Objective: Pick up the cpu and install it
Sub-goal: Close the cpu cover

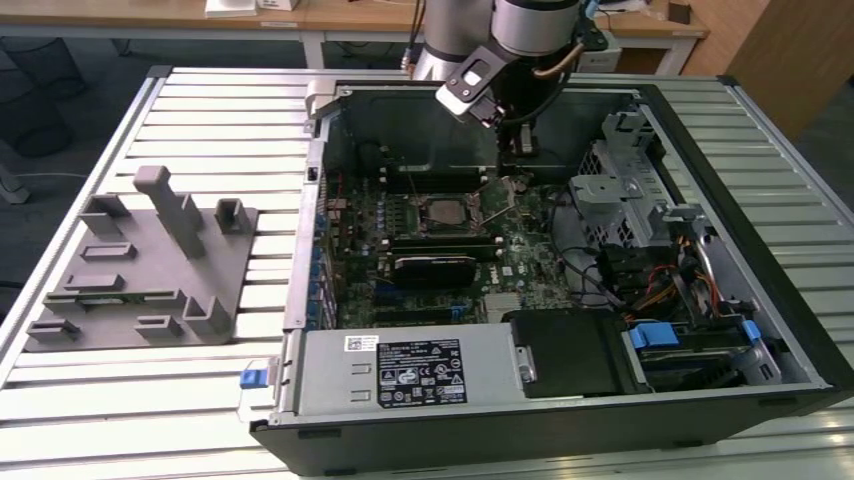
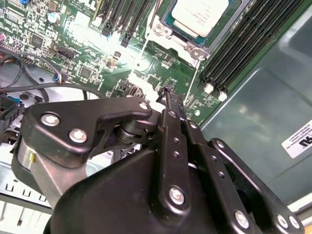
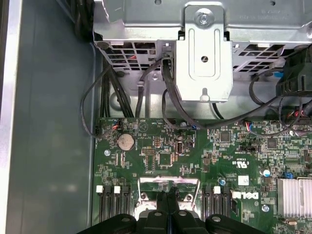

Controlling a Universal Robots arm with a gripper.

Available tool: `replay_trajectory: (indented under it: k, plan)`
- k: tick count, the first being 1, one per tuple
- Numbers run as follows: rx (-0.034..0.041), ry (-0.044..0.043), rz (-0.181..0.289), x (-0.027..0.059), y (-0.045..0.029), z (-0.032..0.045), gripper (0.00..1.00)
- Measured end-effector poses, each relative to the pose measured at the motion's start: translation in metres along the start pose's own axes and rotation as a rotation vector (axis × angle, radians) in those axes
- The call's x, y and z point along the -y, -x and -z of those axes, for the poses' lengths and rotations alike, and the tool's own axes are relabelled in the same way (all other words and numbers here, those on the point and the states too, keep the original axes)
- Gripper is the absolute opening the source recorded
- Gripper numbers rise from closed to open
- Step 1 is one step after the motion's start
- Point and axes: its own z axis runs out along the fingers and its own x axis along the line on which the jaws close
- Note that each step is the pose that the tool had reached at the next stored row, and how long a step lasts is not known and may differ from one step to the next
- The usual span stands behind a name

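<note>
One pale silvery square cpu (image 2: 200,13) lies in its dark-framed socket (image 2: 194,48), seemingly unclamped; the black gripper (image 2: 168,96) hovers beside, pinched shut, empty.

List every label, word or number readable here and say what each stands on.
Little text reads reliably.
Black label on the power supply: lines too small to read.
Small white sticker beside it: too small.
Cropped sticker on the case panel, second wrist view: unreadable.
White lettering on the motherboard, first wrist view: maker's mark DELL, and tiny codes not legible enough to quote.
</note>
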Motion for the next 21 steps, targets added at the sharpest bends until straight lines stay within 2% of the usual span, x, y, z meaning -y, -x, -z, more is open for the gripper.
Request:
replay_trajectory:
  k: [5, 12, 21]
  plan:
    - [0.0095, -0.0024, 0.001, -0.0056, -0.0007, -0.0023, 0.11]
    - [0.0256, -0.0092, 0.001, -0.0191, -0.0022, -0.0058, 0.11]
    - [0.0518, -0.0175, 0.003, -0.0343, -0.0048, -0.0139, 0.11]
